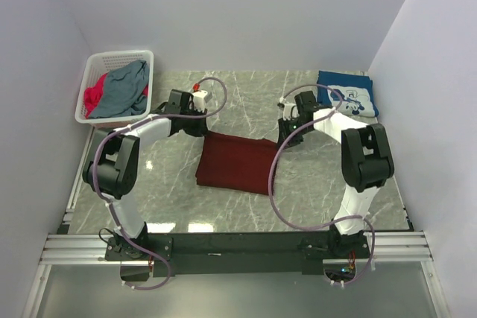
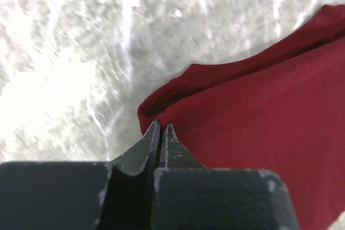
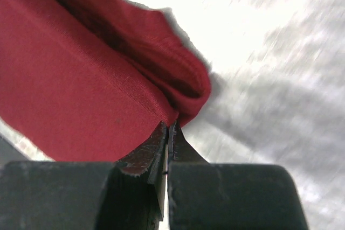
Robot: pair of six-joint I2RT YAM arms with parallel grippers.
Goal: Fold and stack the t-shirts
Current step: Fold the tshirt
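Observation:
The maroon t-shirt (image 1: pixel 237 161) lies folded in the middle of the marble table. My left gripper (image 1: pixel 203 129) is at its far-left corner, jaws shut and pinching the folded edge, as the left wrist view shows with the gripper (image 2: pixel 161 127) on the cloth (image 2: pixel 259 122). My right gripper (image 1: pixel 282 139) is at the far-right corner, shut on the rolled edge; in the right wrist view the gripper (image 3: pixel 168 125) pinches the shirt (image 3: pixel 70 79). A folded navy t-shirt with a white print (image 1: pixel 346 94) lies at the back right. Grey-blue (image 1: pixel 125 87) and pink (image 1: pixel 92 99) shirts sit in the basket.
The white lattice basket (image 1: pixel 125 56) stands at the back left, off the table's corner. White walls close in the back and both sides. The arms' black base rail (image 1: pixel 238 245) runs along the near edge.

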